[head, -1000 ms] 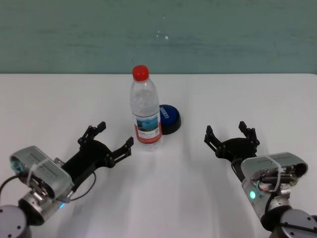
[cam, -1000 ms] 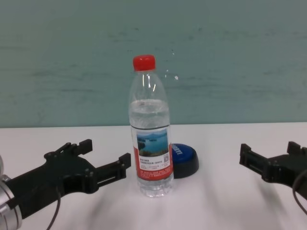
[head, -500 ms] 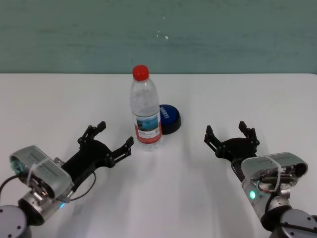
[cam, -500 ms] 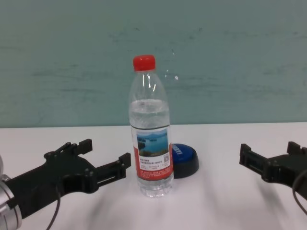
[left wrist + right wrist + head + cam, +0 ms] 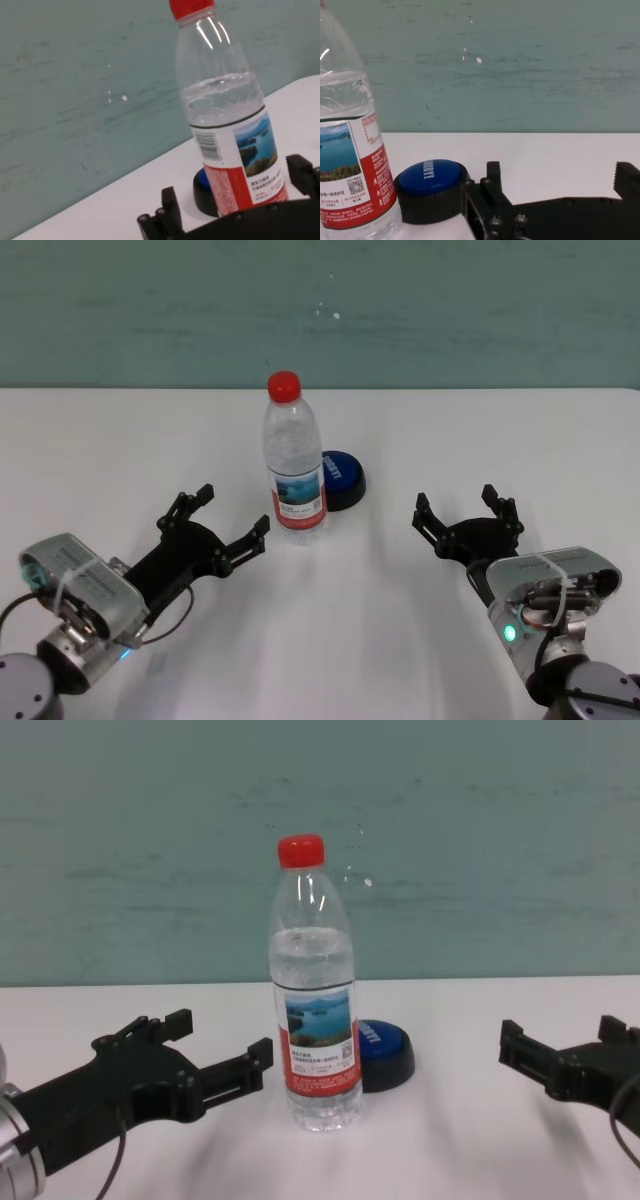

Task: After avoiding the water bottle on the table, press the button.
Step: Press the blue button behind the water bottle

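Note:
The water bottle [image 5: 294,468] stands upright on the white table [image 5: 120,440], clear with a red cap and a lake label; it also shows in the chest view [image 5: 314,1010], the left wrist view [image 5: 227,125] and the right wrist view [image 5: 350,150]. The blue button [image 5: 341,478] sits just behind and to the right of it, partly hidden in the chest view [image 5: 385,1050]; the right wrist view [image 5: 431,187] shows it whole. My left gripper [image 5: 232,516] is open, left of the bottle, one fingertip close to its base. My right gripper [image 5: 466,510] is open, right of the button.
A teal wall [image 5: 450,310] runs behind the table's far edge. Bare tabletop lies between the two grippers and in front of the bottle.

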Robot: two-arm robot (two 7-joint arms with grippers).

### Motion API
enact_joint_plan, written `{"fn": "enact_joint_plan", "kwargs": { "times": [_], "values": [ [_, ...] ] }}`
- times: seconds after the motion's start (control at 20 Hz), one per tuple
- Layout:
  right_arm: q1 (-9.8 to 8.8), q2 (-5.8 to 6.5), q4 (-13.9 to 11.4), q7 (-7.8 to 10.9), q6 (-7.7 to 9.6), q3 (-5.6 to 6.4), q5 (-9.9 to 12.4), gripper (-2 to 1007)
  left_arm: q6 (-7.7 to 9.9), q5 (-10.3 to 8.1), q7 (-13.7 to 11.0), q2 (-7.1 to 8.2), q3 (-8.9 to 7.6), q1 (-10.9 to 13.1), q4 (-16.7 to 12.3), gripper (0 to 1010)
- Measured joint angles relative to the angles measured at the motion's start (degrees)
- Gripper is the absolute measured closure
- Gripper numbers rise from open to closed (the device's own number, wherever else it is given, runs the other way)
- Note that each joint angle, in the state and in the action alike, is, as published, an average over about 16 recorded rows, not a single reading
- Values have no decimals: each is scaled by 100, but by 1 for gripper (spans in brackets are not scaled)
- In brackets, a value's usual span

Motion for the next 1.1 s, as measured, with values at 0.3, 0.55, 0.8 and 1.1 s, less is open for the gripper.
{"fn": "enact_joint_plan", "kwargs": {
  "times": [0.3,0.55,0.8,1.1],
  "values": [
    [0,0,0,0,0,0,0,1,32,100,58,87,5,169,-233,10],
    [0,0,0,0,0,0,0,1,78,211,151,201,-50,442,-567,10],
    [0,0,0,0,0,0,0,1,118,271,240,331,-198,834,-976,10],
    [0,0,0,0,0,0,0,1,138,278,284,493,-457,1354,-1468,10]
  ]
}}
